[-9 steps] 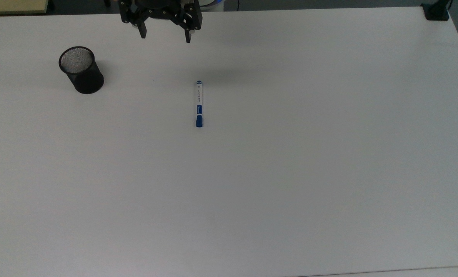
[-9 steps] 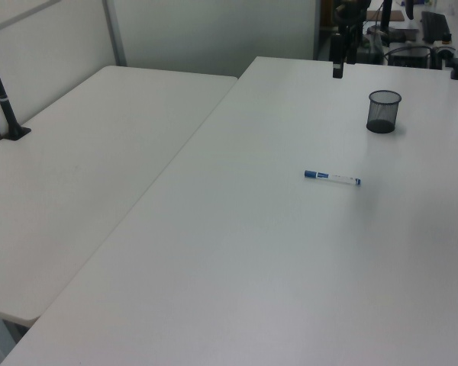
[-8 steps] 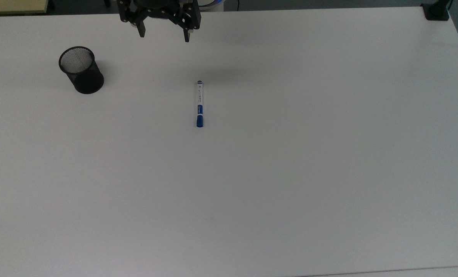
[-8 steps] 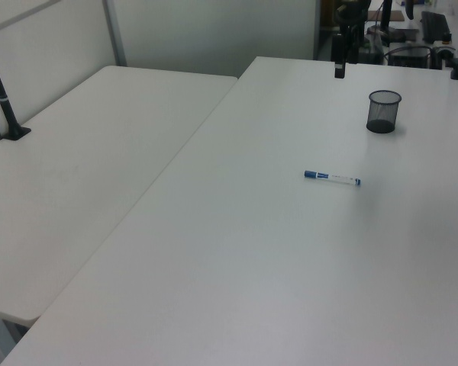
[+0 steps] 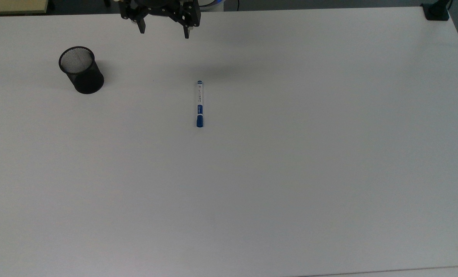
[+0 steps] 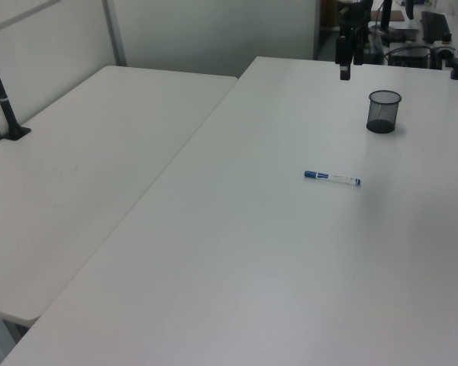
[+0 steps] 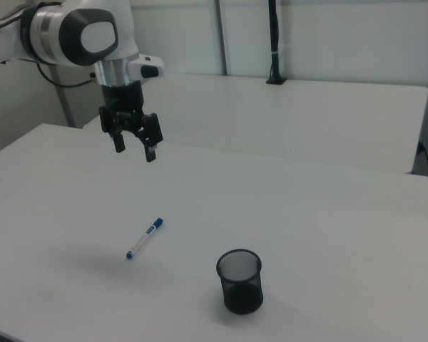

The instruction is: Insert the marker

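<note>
Hand: released, empty, hanging high above the desk's far edge.
Marker: flat on the desk, well apart from the mesh cup.
Risk: your pinch may roll the round barrel, or tilt it against the cup rim.
Room: a second white desk adjoins; pale partitions behind.

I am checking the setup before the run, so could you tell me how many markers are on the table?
1. The marker lies flat on the white table, apart from the mesh cup, which looks empty.
</note>
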You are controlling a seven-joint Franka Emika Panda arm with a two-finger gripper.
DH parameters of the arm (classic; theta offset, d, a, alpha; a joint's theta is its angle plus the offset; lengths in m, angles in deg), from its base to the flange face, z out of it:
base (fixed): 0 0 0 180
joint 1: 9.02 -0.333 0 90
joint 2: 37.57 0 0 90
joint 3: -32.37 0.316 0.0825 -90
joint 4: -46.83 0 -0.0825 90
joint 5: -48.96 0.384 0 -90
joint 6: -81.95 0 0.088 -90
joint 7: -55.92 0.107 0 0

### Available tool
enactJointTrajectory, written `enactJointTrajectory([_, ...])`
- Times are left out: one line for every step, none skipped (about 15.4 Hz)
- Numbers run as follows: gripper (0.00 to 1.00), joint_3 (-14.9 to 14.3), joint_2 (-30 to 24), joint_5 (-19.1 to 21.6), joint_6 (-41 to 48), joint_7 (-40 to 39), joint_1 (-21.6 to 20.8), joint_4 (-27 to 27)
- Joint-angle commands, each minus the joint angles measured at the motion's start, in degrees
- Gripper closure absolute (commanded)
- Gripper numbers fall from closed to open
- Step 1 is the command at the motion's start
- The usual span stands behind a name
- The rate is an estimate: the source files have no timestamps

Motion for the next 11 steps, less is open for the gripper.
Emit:
enactJointTrajectory([0.00,0.25,-1.17,-0.92,1.36,0.71,-0.14,0.59])
enactJointTrajectory([0.00,0.25,-1.17,-0.92,1.36,0.80,-0.14,0.59])
enactJointTrajectory([0.00,0.25,-1.17,-0.92,1.36,0.89,-0.23,0.59])
enactJointTrajectory([0.00,0.25,-1.08,-0.92,1.27,0.89,-0.23,0.59])
enactJointTrajectory([0.00,0.25,-1.00,-1.00,1.18,0.98,-0.32,0.59])
enactJointTrajectory([0.00,0.25,-0.65,-1.00,0.74,0.98,-0.32,0.59])
enactJointTrajectory([0.00,0.34,0.05,-1.00,0.13,0.54,-0.41,0.50])
enactJointTrajectory([0.00,0.34,0.84,-1.00,-2.05,0.37,-0.58,0.59])
enactJointTrajectory([0.00,0.34,1.46,-1.00,-3.55,-0.07,-0.67,0.68])
enactJointTrajectory([0.00,0.34,1.99,-0.83,-4.26,-0.60,-0.67,0.94])
enactJointTrajectory([0.00,0.34,2.95,-0.57,-4.70,-0.78,-0.85,0.94])
